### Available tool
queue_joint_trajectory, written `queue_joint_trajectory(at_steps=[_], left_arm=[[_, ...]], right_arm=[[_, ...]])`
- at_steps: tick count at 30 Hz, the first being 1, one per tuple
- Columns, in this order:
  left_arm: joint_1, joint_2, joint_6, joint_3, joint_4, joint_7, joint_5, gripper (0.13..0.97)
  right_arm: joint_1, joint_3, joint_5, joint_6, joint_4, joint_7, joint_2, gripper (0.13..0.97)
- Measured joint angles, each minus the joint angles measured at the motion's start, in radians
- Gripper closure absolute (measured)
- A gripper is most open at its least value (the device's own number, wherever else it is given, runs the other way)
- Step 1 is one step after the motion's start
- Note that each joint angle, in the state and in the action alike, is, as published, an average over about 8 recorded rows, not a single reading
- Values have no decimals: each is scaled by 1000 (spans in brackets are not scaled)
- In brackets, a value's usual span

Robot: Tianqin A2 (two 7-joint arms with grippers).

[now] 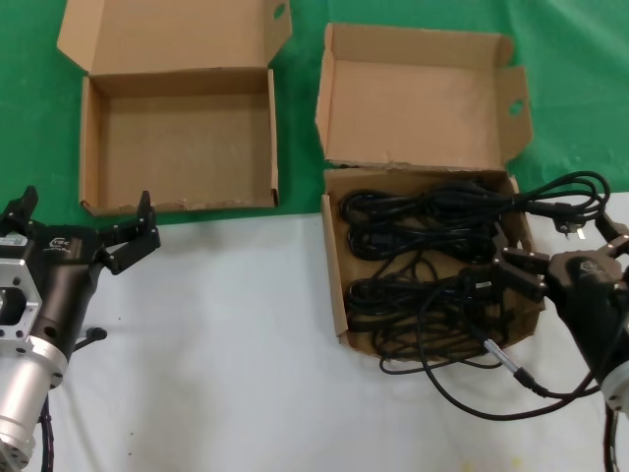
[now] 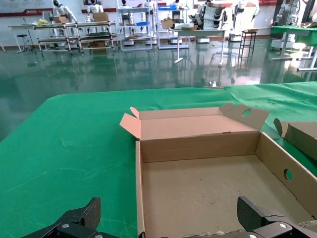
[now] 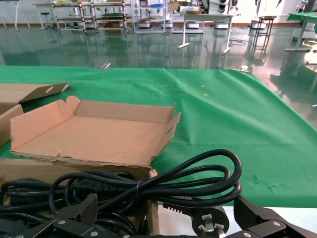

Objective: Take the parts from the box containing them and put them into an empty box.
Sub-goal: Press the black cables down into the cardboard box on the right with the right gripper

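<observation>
Both grippers, two in all, stood spread and held nothing. Left gripper (image 1: 86, 218) hovered just short of the empty box (image 1: 180, 202), plain brown cardboard with a torn front edge. Right gripper (image 1: 555, 258) sat at the full box's (image 1: 335, 280) outer wall, where black coiled cords (image 1: 423, 246) lay tangled, count uncertain; one loop and plug (image 3: 208, 221) hung over that wall beside its fingers.

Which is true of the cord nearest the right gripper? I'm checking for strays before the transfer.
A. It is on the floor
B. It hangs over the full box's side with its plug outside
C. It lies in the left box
B: the cord loops over the full box wall, near the right gripper, plug outside.
</observation>
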State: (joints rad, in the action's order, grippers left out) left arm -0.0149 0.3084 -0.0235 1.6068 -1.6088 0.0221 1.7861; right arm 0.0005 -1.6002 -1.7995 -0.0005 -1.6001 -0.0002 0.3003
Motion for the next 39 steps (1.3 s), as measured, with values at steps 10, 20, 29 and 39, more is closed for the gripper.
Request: queue_joint_trajectory(at_steps=[10,20,29,39], left_arm=[[0,0,0,0,0,0,0,132],[0,0,0,0,0,0,0,148],[0,0,0,0,0,0,0,215],[0,0,0,0,0,0,0,368]], right_arm=[[0,0,0,0,0,0,0,129],[0,0,0,0,0,0,0,129],[-7,-59,-65,45,-26,17,71,129],[-51,-176,-237,123,-201,33,369,129]])
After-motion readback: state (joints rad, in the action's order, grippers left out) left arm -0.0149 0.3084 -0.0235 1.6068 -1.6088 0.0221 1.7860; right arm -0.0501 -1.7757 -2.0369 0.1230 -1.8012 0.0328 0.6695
